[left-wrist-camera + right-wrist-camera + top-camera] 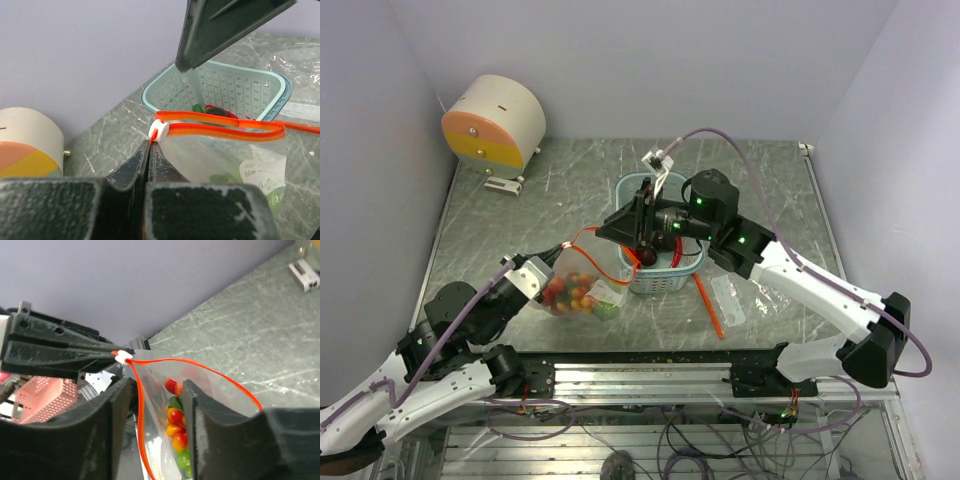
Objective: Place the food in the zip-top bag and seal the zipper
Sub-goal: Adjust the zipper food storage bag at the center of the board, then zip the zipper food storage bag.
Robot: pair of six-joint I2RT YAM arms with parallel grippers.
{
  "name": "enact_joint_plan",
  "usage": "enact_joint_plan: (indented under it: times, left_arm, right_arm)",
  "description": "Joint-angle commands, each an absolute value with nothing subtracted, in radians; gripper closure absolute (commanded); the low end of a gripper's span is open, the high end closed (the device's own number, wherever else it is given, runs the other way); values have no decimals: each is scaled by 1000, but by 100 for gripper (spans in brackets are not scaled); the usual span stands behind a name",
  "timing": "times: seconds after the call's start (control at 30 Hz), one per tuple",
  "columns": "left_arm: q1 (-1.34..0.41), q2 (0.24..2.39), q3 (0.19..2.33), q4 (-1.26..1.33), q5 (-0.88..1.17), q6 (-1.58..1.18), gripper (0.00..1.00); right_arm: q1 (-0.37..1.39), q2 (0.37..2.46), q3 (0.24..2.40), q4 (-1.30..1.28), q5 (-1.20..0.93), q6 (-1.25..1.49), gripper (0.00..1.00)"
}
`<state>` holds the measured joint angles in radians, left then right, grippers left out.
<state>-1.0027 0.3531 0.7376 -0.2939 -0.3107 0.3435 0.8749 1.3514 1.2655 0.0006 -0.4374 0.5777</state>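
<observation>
The zip-top bag point(578, 290) hangs low at the front left, with red, orange, yellow and green food point(176, 426) inside. My left gripper point(150, 143) is shut on the bag's corner just below the white slider point(160, 131) of the zipper point(225, 127). The mouth gapes open. My right gripper point(156, 390) is open over the mouth. The near orange lip point(140, 415) hangs loose below its fingers. More food point(216, 110) lies in the light-blue basket point(665, 275) behind the bag.
A white, orange and yellow drum point(495, 125) stands at the back left. A second clear bag with an orange strip point(725, 300) lies flat, right of the basket. A pink basket point(42, 395) shows beyond the left arm. Pale walls close in the table.
</observation>
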Motion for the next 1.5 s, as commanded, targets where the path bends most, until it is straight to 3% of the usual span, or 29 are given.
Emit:
enact_joint_plan:
  times: [0.0, 0.17, 0.47, 0.93, 1.47]
  left_arm:
    - [-1001, 337, 763, -302, -323, 307, 93]
    - [-1001, 346, 799, -361, -270, 263, 93]
    - [-1001, 389, 947, -482, -288, 158, 93]
    - [-1001, 351, 956, -482, -280, 153, 93]
    - [-1001, 343, 952, -482, -261, 144, 93]
  right_arm:
    - [879, 1267, 1197, 142, -488, 336, 49]
    - [915, 1266, 1154, 242, -599, 163, 47]
    - [987, 1402, 1261, 307, -768, 35, 54]
    - [1032, 1492, 1375, 299, -768, 11, 56]
    - [1039, 1550, 1406, 292, -705, 3, 65]
